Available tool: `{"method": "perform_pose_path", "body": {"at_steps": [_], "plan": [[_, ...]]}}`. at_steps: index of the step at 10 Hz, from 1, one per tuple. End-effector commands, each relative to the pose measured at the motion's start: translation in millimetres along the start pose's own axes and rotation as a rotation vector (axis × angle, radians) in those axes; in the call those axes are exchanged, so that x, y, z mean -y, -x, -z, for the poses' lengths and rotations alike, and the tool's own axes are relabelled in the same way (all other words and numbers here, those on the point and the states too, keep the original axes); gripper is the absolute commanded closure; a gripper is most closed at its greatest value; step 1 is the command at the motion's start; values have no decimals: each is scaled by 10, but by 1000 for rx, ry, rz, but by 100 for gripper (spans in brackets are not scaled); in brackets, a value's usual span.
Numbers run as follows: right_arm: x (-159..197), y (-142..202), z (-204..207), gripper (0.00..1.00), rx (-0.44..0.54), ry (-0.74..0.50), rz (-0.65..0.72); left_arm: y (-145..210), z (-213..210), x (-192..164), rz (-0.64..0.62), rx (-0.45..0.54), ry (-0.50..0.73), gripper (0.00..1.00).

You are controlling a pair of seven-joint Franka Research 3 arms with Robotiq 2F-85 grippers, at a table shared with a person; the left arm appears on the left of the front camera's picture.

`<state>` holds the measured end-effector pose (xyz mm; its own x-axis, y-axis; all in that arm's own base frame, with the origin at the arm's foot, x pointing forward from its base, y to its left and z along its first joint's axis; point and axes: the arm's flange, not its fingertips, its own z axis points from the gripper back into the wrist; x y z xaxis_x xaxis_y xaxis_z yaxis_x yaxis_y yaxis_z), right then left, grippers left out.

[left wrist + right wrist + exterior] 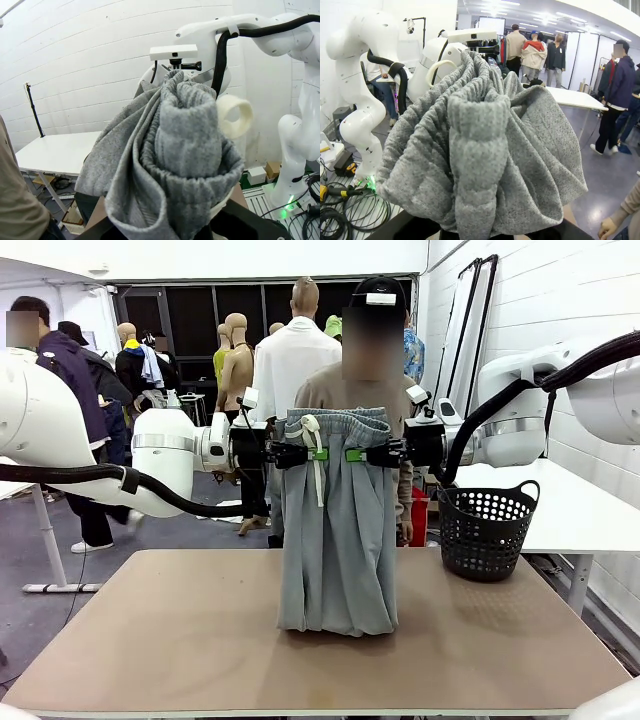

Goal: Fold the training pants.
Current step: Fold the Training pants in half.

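— Where are the training pants against the table?

— They hang upright over its middle, long axis vertical, cuffs just brushing the top, I judge.

— Who holds them?

— Me, at the waistband. My left gripper is clamped on its left part, my right gripper on its right, level, close together, so neither arm is nearer. From each wrist the bunched grey cloth lies straight ahead of my pads.

— And next?

— Probably lowering it flat.
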<state>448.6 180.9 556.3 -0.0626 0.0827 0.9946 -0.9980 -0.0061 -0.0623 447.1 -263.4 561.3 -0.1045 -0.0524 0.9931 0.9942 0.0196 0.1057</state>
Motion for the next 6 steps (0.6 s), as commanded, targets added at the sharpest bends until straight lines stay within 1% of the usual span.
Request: {"method": "perform_pose_path", "body": {"at_steps": [1, 6], "plan": [[1, -22, 0, 100, 5, 2, -3, -16, 2, 8, 4, -2, 0, 100], [1, -22, 0, 100, 5, 2, -3, -16, 2, 8, 4, -2, 0, 100]]}}
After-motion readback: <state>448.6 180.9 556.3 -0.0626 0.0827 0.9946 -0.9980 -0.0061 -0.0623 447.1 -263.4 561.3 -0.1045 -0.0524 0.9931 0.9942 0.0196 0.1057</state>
